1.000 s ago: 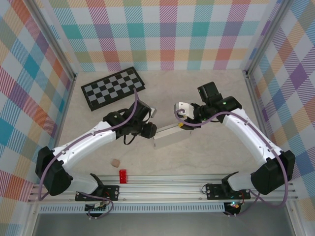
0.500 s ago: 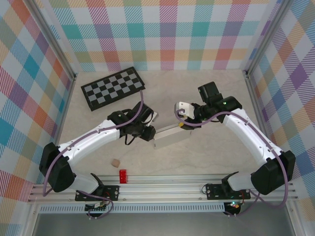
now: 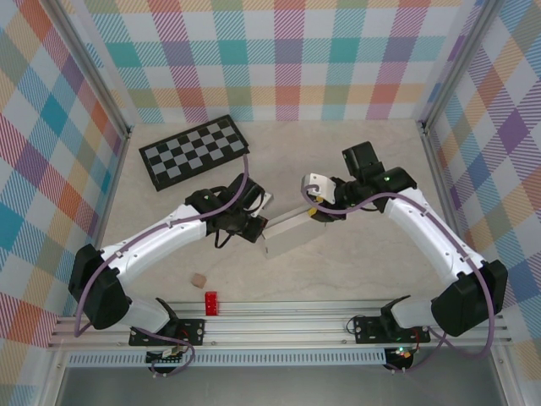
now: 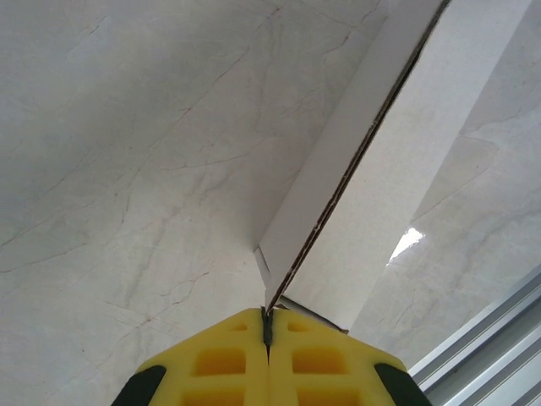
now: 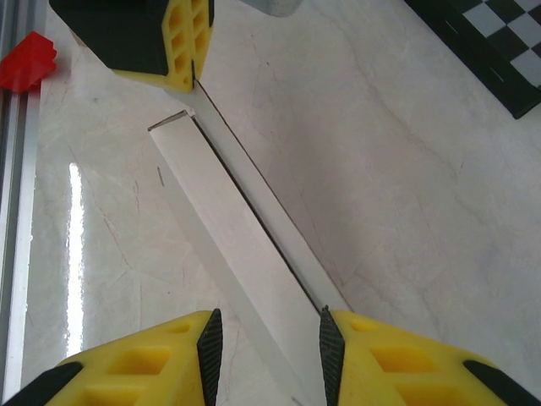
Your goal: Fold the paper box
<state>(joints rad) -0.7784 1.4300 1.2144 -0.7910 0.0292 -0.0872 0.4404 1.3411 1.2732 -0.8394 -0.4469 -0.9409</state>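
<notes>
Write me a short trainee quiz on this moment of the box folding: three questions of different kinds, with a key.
1. True or false: the left pincer is shut on one end of the paper box.
2. Short answer: what passes between the open right pincer?
3. Fill in: the checkerboard lies toward the far ____ corner of the table.
Key: 1 true; 2 the paper box; 3 left.

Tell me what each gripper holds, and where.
Left gripper pinches the paper box by a thin flap edge at its end. Right gripper straddles the opposite end, jaws open, holding nothing.
</notes>
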